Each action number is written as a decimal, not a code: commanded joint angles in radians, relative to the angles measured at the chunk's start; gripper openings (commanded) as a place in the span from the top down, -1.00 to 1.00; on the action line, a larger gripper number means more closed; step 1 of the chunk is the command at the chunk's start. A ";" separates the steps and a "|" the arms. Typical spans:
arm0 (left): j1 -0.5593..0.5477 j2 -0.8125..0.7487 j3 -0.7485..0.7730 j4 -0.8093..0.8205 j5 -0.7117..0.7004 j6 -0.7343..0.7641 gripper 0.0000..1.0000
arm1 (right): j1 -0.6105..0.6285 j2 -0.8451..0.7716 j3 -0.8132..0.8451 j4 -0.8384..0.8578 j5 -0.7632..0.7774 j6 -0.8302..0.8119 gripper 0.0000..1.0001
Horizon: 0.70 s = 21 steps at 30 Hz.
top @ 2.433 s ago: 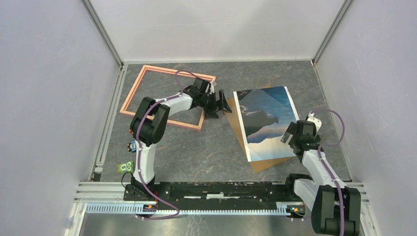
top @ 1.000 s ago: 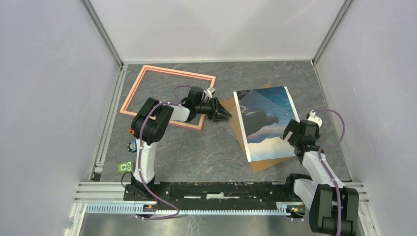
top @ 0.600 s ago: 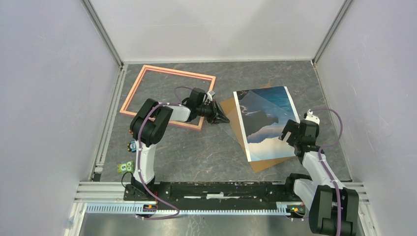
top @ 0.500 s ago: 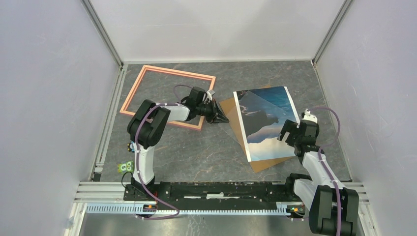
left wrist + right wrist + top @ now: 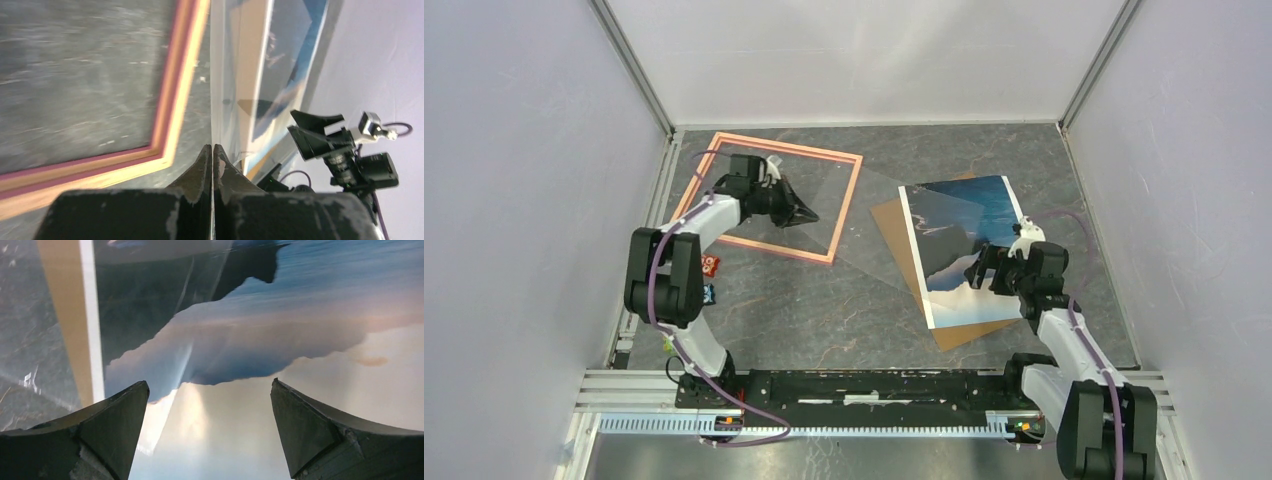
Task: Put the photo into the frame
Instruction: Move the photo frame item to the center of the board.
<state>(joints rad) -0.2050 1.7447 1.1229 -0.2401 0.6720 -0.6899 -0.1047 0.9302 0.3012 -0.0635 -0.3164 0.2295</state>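
1. Status of the left tool: it sits low over the inside of the frame. The left wrist view shows its fingers pressed together on the edge of a thin clear sheet. From that grip the sheet runs rightward across the frame's right border, and its far part appears to lie over the left side of the photo.
2. Status of the right tool: it hangs above the near half of the photo. Its fingers are spread wide and hold nothing. The right wrist view does not settle whether the fingertips touch the print.
3. Location of the work items: the photo lies face up on a brown backing board on the right of the tabletop, with the board showing past the print's left and near edges. The frame lies flat at the far left, well apart from the photo.
4. Step in hand (judgement): the clear sheet is being carried into the frame ahead of the print. The photo itself has not been picked up.
5. Next move (judgement):
   - Square the sheet with the frame opening before the left tool lets go.
   - Lower it evenly, because a skewed sheet would rest on the border.
   - Hold the print down with the right tool so that the sheet's trailing edge does not drag it.
6. Follow-on (judgement): lift one photo edge off the board. A flat glossy print offers little purchase.
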 commanded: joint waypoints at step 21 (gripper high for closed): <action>0.197 0.014 0.173 -0.451 -0.405 0.339 -0.02 | 0.142 0.306 0.120 0.200 -0.332 0.136 -0.96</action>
<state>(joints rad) -0.0273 1.8057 1.2579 -0.6636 0.3820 -0.4110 0.0479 1.2373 0.4389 0.0689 -0.5659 0.3225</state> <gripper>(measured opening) 0.403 0.982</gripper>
